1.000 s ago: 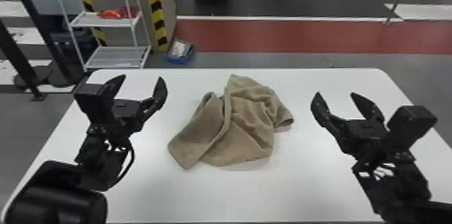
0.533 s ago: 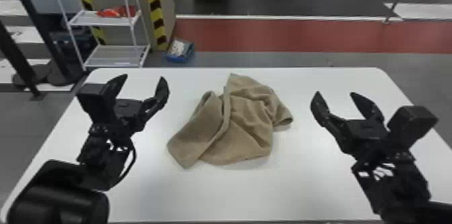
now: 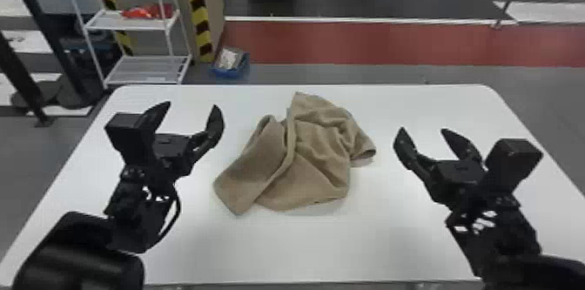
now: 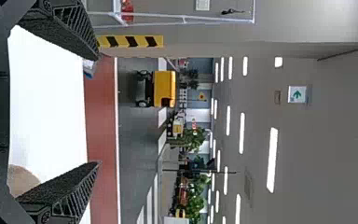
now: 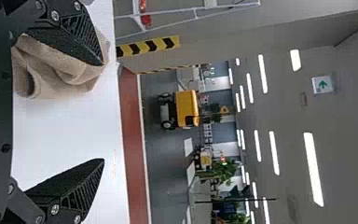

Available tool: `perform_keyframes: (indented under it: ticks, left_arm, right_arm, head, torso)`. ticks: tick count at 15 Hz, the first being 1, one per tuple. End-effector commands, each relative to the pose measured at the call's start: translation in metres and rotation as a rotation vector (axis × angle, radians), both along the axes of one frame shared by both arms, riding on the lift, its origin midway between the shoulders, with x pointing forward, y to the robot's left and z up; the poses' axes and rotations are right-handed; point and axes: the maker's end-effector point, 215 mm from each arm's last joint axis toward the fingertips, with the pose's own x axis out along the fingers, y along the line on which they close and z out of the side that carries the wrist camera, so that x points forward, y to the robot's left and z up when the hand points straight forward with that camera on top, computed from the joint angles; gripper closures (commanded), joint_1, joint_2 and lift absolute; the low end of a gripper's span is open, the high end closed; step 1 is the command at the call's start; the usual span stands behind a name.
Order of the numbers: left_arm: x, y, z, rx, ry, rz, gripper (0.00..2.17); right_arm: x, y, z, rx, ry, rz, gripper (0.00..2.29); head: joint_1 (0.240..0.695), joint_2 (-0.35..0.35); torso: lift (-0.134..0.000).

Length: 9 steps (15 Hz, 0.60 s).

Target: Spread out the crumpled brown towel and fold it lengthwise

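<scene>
The brown towel (image 3: 317, 154) lies crumpled near the middle of the white table, with raised folds and one flap pointing to the near left. Left of it, my left gripper (image 3: 191, 106) stands open. Over the table to the towel's right is my right gripper (image 3: 422, 130), also open, apart from the cloth. In the left wrist view my left gripper (image 4: 99, 106) has its fingers wide apart, and a bit of the towel (image 4: 23, 180) shows beside one finger. The right wrist view has my right gripper (image 5: 104, 112) with nothing between its fingers and the towel (image 5: 58, 74) partly behind one.
The white table (image 3: 261, 250) surrounds the towel on all sides. Beyond its far left edge stand a white rack (image 3: 148, 67) and a blue bin (image 3: 230, 65) on the floor. Black posts (image 3: 43, 36) rise at the far left.
My left gripper has shifted slightly to the right, toward the towel. The right gripper has shifted slightly left and down, and the towel looks unmoved.
</scene>
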Motion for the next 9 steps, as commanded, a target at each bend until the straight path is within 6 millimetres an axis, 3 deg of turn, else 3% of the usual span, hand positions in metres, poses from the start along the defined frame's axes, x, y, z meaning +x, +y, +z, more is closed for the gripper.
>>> perform_keyframes:
  ticks: [1,7,9]
  left_arm:
    - [-0.007,-0.014,-0.021,-0.007,0.038,-0.017,0.09]
    - [-0.026,-0.028,-0.050,-0.062,0.149,-0.065,0.08]
    - [-0.038,-0.044,-0.055,-0.115,0.208,-0.132,0.09]
  right_arm:
    - [-0.004,-0.001,-0.030,-0.018,0.071,-0.001,0.17]
    - [-0.035,-0.034,-0.066,-0.117,0.154,-0.019,0.19]
    - [-0.048,-0.036,-0.062,-0.125,0.148,-0.022,0.19]
  head:
    - [0.680,-0.018]
    - [0.695,-0.063]
    - [0.695,-0.078]
  torso:
    - [-0.120]
    - [-0.120]
    - [-0.120]
